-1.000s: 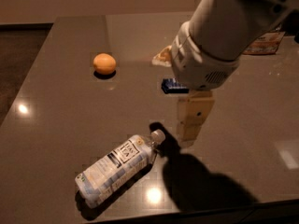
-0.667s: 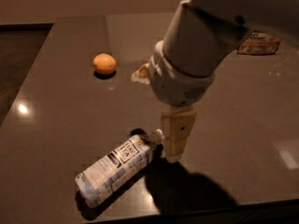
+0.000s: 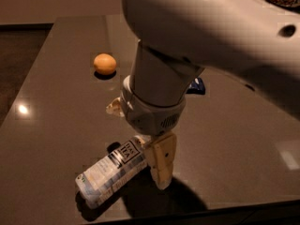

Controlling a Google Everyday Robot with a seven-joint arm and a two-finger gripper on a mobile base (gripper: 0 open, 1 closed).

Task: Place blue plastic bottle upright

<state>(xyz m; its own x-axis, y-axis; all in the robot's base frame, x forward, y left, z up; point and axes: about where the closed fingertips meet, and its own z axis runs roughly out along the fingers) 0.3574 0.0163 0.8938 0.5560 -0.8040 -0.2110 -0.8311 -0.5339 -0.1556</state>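
Observation:
The blue plastic bottle [image 3: 112,171] lies on its side near the front edge of the dark table [image 3: 51,125]. Its pale blue-and-white label faces up and its base points to the front left. Its cap end points to the back right and is hidden behind my gripper. My gripper [image 3: 159,165] hangs from the big white arm [image 3: 187,46]. It is still above the table, right over the bottle's neck end. I cannot tell whether it touches the bottle.
An orange [image 3: 104,63] sits at the back left of the table. A flat dark blue wrapper [image 3: 197,85] shows partly behind the arm. The table's front edge [image 3: 197,210] runs just below the bottle and gripper.
The arm has moved left and down, from right of the bottle's cap to right over the neck end. The cap is now hidden. The bottle has not visibly moved.

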